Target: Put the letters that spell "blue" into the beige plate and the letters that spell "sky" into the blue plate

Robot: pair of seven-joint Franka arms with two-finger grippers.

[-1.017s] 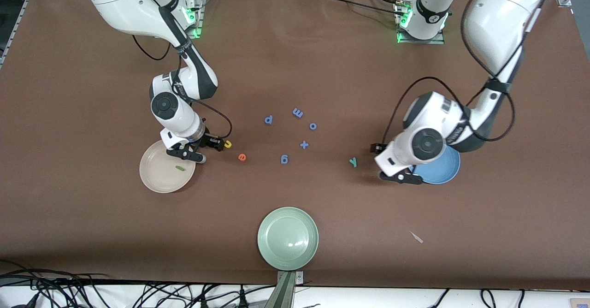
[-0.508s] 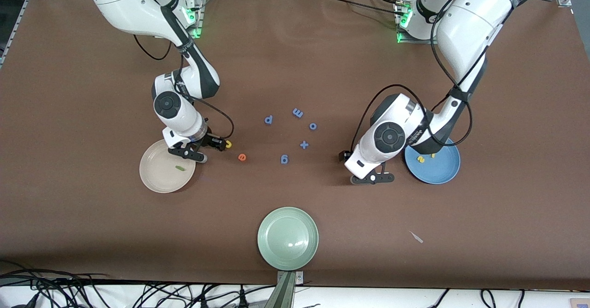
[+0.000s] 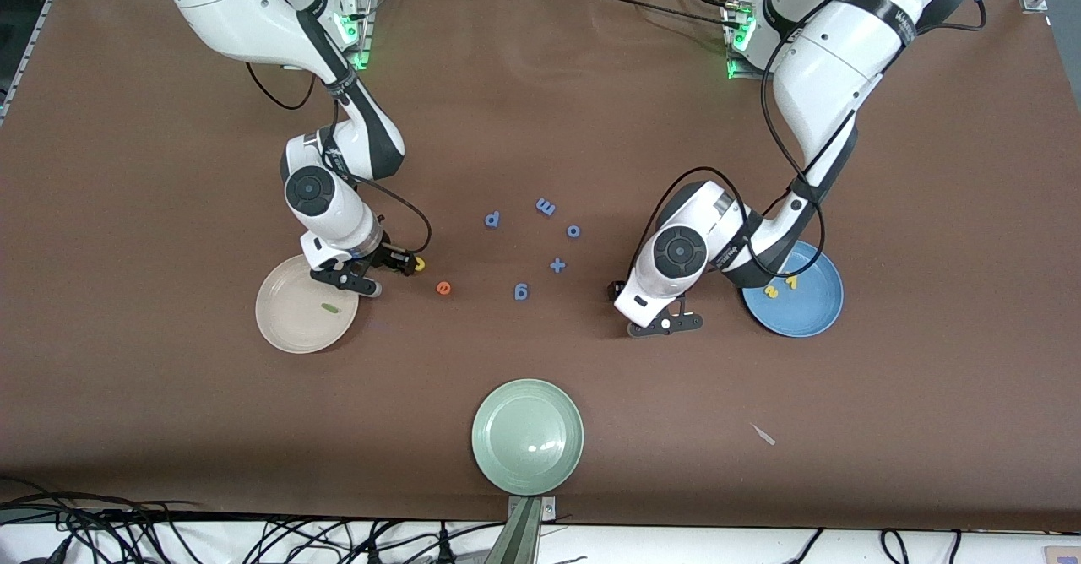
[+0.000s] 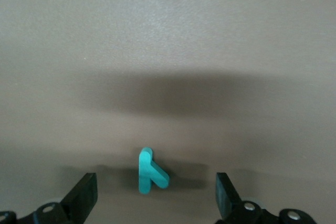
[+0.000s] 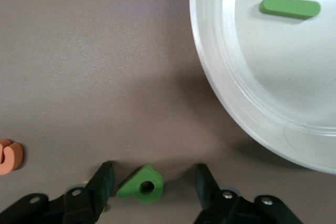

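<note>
My left gripper [image 3: 649, 306] is low over the table beside the blue plate [image 3: 815, 315], and its arm hides the letter from the front. In the left wrist view the teal y [image 4: 150, 171] lies flat between the wide-open fingers of the left gripper [image 4: 155, 198], untouched. The yellow s [image 3: 770, 291] and k [image 3: 791, 280] lie in the blue plate. My right gripper [image 3: 380, 268] stands open beside the beige plate [image 3: 287, 328]. The green b [image 5: 142, 184] sits on the table between the right gripper [image 5: 152, 184] fingers. The green l [image 5: 290, 6] lies in the beige plate [image 5: 220, 77]. The yellow u [image 3: 418, 264] and the orange e [image 3: 442, 288] rest beside the right gripper.
Blue letters lie at the table's middle: p [image 3: 492, 219], m [image 3: 545, 207], o [image 3: 573, 230], a plus sign [image 3: 556, 265] and g [image 3: 521, 292]. A pale green plate [image 3: 528, 436] sits nearest the front camera. A small white scrap [image 3: 764, 435] lies toward the left arm's end.
My left arm swung from over the blue plate toward the table's middle and now hangs over the teal y, uncovering the plate. The right gripper stayed beside the beige plate.
</note>
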